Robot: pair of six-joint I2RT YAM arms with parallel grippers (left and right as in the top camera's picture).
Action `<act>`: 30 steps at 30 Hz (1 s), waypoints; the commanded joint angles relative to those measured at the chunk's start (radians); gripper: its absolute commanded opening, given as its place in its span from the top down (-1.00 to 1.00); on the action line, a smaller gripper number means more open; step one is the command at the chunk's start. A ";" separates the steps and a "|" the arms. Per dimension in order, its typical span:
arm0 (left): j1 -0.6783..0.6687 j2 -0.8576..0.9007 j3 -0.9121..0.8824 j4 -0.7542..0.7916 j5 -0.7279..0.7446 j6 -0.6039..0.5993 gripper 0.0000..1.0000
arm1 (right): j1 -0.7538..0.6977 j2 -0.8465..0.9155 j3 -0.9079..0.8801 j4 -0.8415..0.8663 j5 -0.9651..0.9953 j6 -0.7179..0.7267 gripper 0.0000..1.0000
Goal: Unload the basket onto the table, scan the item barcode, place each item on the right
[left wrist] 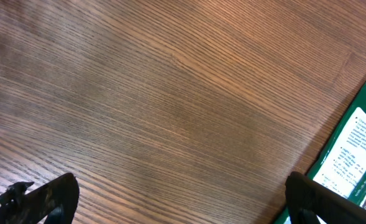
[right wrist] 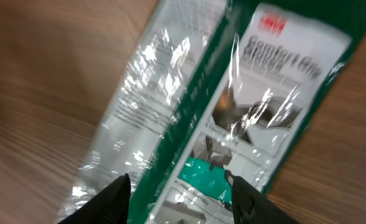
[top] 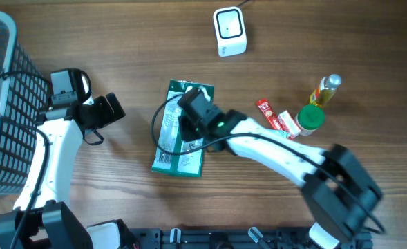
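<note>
The item, a flat green and clear plastic package (top: 179,149), lies on the wooden table in the middle of the overhead view. My right gripper (top: 189,123) hovers over its upper half. In the right wrist view its jaws (right wrist: 179,193) stand apart above the package (right wrist: 263,93) and clamp nothing. A barcode can be made out on the glossy wrap in the overhead view. A white scanner (top: 229,31) stands at the back. My left gripper (top: 113,109) is wide open over bare wood to the left of the package; the left wrist view shows the package edge (left wrist: 360,149) by its right finger.
A grey wire basket (top: 3,104) stands at the left edge. Right of the package lie a red packet (top: 273,116), a green-capped jar (top: 311,119) and a small yellow bottle (top: 325,90). Black cable loops beside the package.
</note>
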 commanded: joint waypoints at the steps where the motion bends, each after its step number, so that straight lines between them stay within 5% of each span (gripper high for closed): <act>1: -0.003 0.002 -0.004 0.000 0.008 0.020 -1.00 | -0.021 -0.099 0.039 -0.053 0.016 0.109 -0.04; 4: -0.003 0.002 -0.004 0.000 0.008 0.020 -1.00 | -0.017 -0.083 0.023 -0.105 -0.017 0.125 -0.21; 7: -0.003 0.002 -0.004 0.000 0.008 0.020 -1.00 | -0.002 -0.076 -0.031 -0.050 -0.075 0.174 0.10; 11: -0.003 0.002 -0.004 0.000 0.008 0.020 -1.00 | 0.032 -0.024 -0.081 0.031 -0.093 0.306 0.91; 18: -0.003 0.002 -0.004 0.000 0.008 0.020 -1.00 | 0.080 0.124 -0.080 0.042 -0.116 0.375 0.91; 24: -0.003 0.002 -0.004 0.000 0.008 0.020 -1.00 | 0.037 0.125 -0.041 -0.127 -0.096 0.368 0.91; 30: -0.003 0.002 -0.004 0.000 0.008 0.020 -1.00 | -0.007 0.118 0.059 -0.309 -0.087 0.113 0.73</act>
